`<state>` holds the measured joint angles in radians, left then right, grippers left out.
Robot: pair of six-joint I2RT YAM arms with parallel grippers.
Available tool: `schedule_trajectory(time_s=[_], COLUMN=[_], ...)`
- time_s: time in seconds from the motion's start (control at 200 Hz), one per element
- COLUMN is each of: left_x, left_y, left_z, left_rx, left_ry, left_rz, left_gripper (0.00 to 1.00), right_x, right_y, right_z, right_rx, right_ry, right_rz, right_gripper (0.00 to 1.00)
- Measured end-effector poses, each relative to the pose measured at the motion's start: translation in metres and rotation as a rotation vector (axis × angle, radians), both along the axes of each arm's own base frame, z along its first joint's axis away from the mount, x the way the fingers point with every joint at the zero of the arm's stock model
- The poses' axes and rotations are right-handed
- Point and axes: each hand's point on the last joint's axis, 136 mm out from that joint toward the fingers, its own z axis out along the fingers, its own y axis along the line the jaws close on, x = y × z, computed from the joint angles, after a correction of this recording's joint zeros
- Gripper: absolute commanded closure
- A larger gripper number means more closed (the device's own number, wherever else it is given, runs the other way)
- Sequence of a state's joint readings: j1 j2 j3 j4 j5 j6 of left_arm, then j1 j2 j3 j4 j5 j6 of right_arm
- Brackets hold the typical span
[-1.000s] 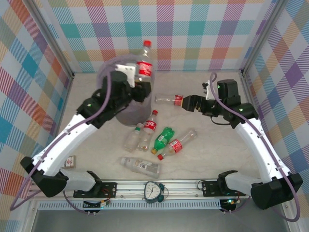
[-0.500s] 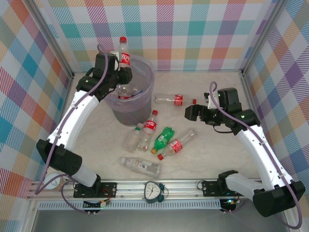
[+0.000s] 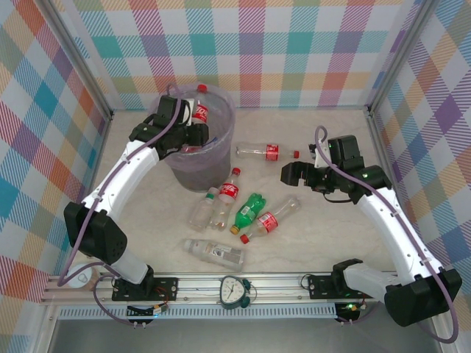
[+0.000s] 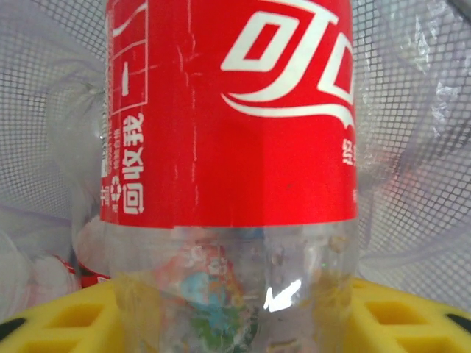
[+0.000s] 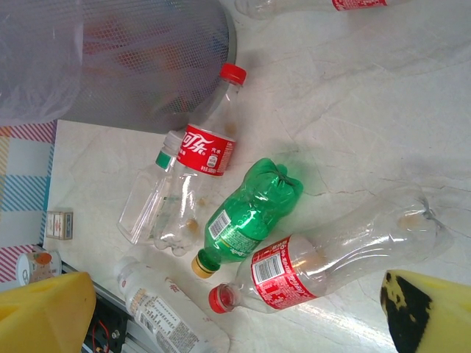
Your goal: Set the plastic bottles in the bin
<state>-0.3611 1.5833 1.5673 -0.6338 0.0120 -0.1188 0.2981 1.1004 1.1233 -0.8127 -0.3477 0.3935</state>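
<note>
Lowered toward 5 o'clock, a red-labelled bottle (image 3: 199,112) now stands upright inside the bin (image 3: 229,125) at the left tool (image 3: 193,132), grip untellable, above another bottle (image 3: 193,149), while the right tool (image 3: 287,173), fingers apart, hovers beside loose bottles (image 3: 254,209) at the bin's 5 o'clock.

My top camera sits fixed above and behind my two arm bases. It looks down and forward, toward the far checked wall (image 3: 280,44), from far enough to take in the whole table (image 3: 316,250). My left wrist camera is very near one red-labelled bottle (image 4: 228,110) and faces it directly, with the mesh wall of the bin (image 4: 412,147) close behind. My right wrist camera looks down on the table from a middle height, turned sideways. With the top view it shares the green bottle (image 5: 250,213), the other bottles (image 5: 316,265) lying around it and the bin's side. The left wrist view and the top view share the red-labelled bottle over the bin.
</note>
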Motion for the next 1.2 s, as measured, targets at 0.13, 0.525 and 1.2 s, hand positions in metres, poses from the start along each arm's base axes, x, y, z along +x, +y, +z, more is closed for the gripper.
schedule_trajectory(time_s=[0.13,0.525,1.2], left_x=[0.0,0.006,-0.072], left_y=[-0.004,-0.011,0.029], left_z=[0.002,0.021,0.103], left_rx=[-0.005,-0.025,-0.043], left_ry=[-0.008,-0.053,-0.195], left_rz=[-0.031,-0.056,-0.009], left_gripper=[0.19,0.21,0.17], right_x=[0.0,-0.003,-0.012], right_y=[-0.001,-0.005,-0.011], right_z=[-0.003,-0.02,-0.149], right_rx=[-0.007,-0.037,-0.014], right_ry=[0.004,0.034,0.342], right_rz=[0.0,-0.011,-0.216], right_gripper=[0.01,0.0,0.01])
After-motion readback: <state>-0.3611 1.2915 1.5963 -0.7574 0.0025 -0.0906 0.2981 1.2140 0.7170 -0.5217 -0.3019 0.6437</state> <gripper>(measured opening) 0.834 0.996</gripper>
